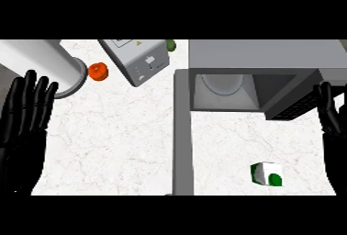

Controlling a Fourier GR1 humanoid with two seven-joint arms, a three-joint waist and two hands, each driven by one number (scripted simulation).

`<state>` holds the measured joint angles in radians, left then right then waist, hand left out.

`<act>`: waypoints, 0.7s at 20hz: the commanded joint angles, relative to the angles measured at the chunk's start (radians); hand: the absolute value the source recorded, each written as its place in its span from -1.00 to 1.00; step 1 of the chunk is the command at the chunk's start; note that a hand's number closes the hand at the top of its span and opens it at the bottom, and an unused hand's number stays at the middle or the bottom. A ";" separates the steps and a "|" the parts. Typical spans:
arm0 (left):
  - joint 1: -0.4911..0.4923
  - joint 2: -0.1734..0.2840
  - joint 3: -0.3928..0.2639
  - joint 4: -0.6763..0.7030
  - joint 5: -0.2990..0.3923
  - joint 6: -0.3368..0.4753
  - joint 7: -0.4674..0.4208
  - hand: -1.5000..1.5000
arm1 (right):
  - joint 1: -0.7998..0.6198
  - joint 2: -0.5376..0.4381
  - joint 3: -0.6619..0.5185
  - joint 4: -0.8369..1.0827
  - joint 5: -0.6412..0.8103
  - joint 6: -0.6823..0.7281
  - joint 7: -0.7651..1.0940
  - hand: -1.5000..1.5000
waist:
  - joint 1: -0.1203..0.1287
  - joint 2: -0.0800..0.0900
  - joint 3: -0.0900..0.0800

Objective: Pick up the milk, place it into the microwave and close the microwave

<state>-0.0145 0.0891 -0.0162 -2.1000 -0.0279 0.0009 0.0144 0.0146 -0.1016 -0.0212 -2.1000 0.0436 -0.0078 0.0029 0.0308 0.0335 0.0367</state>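
The milk point(266, 174) is a small white carton with green marks, standing on the marble counter point(122, 137) near the front right. Behind it the grey microwave point(264, 55) stands with its cavity showing a round glass plate point(222, 84). Its door point(182, 133) is swung open and runs toward the front as a long grey bar left of the milk. My right hand point(332, 114) rests open at the right edge, fingers up, apart from the milk. At the left edge my left hand point(25, 110) rests open, fingers up.
A large white cylinder point(47, 62) lies at the back left, with an orange fruit point(99, 71) beside it. A grey appliance with a button panel point(139, 57) stands at the back middle, a green object point(170, 45) peeking out behind it.
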 commanded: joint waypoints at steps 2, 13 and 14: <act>-0.007 -0.010 -0.008 0.078 -0.036 0.007 -0.039 -1.00 | 0.087 0.002 0.028 -0.032 -0.111 0.094 -0.033 -1.00 | -0.042 -0.033 -0.036; 0.280 -0.088 -0.007 -0.166 0.136 0.047 0.021 -1.00 | 0.607 -0.094 0.022 -0.319 -0.324 0.457 -0.219 -1.00 | -0.041 -0.040 -0.037; 0.296 -0.088 -0.040 -0.178 0.124 0.072 0.018 -1.00 | 0.640 -0.113 -0.037 -0.331 -0.387 0.486 -0.227 -1.00 | -0.042 -0.040 -0.036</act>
<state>0.1813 0.0118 -0.0341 -2.2212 0.0644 0.0696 0.0532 0.5108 -0.1973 -0.0082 -2.3702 -0.2808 0.3896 -0.1636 -0.0133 -0.0065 0.0016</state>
